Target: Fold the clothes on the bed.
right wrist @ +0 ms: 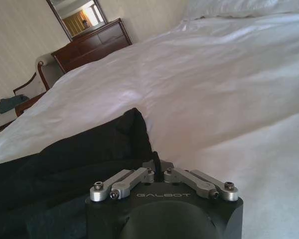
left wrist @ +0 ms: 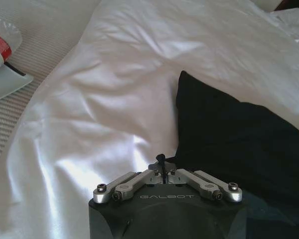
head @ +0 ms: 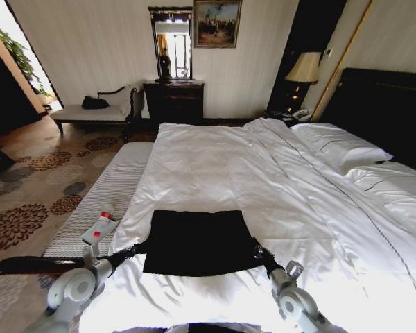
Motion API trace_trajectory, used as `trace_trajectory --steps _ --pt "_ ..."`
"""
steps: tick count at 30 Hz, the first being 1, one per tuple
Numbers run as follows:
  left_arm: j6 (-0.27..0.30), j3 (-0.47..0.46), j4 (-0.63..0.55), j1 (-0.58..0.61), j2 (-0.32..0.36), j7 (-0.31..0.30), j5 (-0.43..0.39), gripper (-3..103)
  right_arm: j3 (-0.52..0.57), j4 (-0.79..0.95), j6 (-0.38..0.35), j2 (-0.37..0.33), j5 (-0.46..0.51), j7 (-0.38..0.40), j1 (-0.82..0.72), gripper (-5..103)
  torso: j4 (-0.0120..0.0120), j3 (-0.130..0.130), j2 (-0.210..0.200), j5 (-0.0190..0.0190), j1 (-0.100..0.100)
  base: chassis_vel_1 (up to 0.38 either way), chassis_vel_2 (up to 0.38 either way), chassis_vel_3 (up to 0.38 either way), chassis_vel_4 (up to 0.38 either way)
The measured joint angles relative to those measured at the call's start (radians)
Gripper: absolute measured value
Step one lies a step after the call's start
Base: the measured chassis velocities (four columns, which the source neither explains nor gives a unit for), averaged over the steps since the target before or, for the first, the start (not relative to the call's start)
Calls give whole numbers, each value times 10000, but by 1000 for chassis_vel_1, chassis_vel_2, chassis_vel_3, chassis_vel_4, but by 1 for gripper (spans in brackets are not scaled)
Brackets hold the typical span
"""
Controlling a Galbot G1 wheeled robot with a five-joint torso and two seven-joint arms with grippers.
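While I watch from the head camera, the black T-shirt [head: 197, 241] lies as a folded rectangle on the white duvet near the foot of the bed [head: 277, 173]. My left gripper [head: 134, 248] sits at the shirt's left edge, jaws pressed together, seemingly on the fabric's edge. My right gripper [head: 260, 251] sits at the right edge, jaws likewise closed at the cloth. A red-capped bottle [head: 102, 223] rests on the striped bench [head: 97, 201] beside the bed.

Lighting: bright daylight, strong glare.
White duvet [head: 277, 201] highlights overexpose; lamp [head: 304, 68] glows; head view bends at edges.
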Motion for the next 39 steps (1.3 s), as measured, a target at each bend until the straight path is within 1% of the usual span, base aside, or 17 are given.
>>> trace_trajectory --steps 1,4,5,7,11,13,15,19,20,22,23,25,26,28,30,33,39 --pt "0 0 0 0 0 0 0 -2 0 0 0 0 0 0 0 3 0 0 0 0 0 0 0 0 0" --pt "-212 -306 -401 133 -92 288 352 14 147 512 87 -8 -186 94 -131 19 1 0 0 1 0 0 0 0 0" --pt "-212 -306 -401 133 -92 288 352 14 147 512 87 -8 -186 94 -131 19 1 0 0 1 0 0 0 0 0" --pt "-343 -680 -787 180 -186 444 376 24 319 1024 88 -28 -189 418 -220 30 1 0 0 0 0 0 0 0 0" --pt "-598 -1237 -1282 -24 -278 511 -91 36 751 1788 42 -94 -3 919 -151 41 1 0 1 0 -1 0 0 0 0" --pt "-779 -1477 -1327 -384 -267 511 -453 46 1083 2023 5 -169 269 1119 215 51 0 0 1 0 -1 0 0 0 0" --pt "-830 -1527 -1227 -602 -229 492 -587 46 1202 2024 -13 -203 426 1166 429 57 0 0 1 0 -1 0 0 0 0" --pt "-956 -1282 -272 -1535 -81 562 -972 68 1342 1330 -52 -259 842 1187 1399 73 1 2 0 -1 1 0 0 0 0" --pt "-956 -1282 -272 -1535 -81 562 -972 68 1342 1330 -52 -259 842 1187 1399 73 1 2 0 -1 1 0 0 0 0" --pt "-1015 -879 556 -2286 -68 932 -1344 79 1137 756 -66 -186 881 1031 1810 84 3 3 0 0 1 0 0 0 0" --pt "-1090 -707 929 -2622 -81 1214 -1517 79 1046 562 -74 -136 880 964 1910 89 2 2 -1 1 1 0 0 0 0" --pt "-1332 -363 1756 -3295 -146 1832 -1946 89 882 215 -81 -13 846 811 2064 94 -3 2 0 1 1 0 0 0 0" --pt "-1332 -363 1756 -3295 -146 1832 -1946 89 882 215 -81 -13 846 811 2064 94 -3 2 0 1 1 0 0 0 0" --pt "-1546 -10 2594 -3843 -251 2199 -2276 98 784 -42 -82 89 814 717 2171 99 -3 2 -1 2 2 0 0 0 0" --pt "-1771 689 3882 -4475 -468 2380 -2485 100 697 -333 -83 187 805 647 2297 100 -1 3 0 -2 2 0 0 0 0" --pt "-1805 1043 4382 -4717 -637 2396 -2480 100 657 -471 -83 221 794 627 2355 100 1 2 -1 -1 2 0 0 0 0" --pt "-1814 2027 5823 -5545 -1203 2414 -1535 100 584 -766 -84 289 789 618 2497 100 -1 1 0 0 1 0 0 0 0"
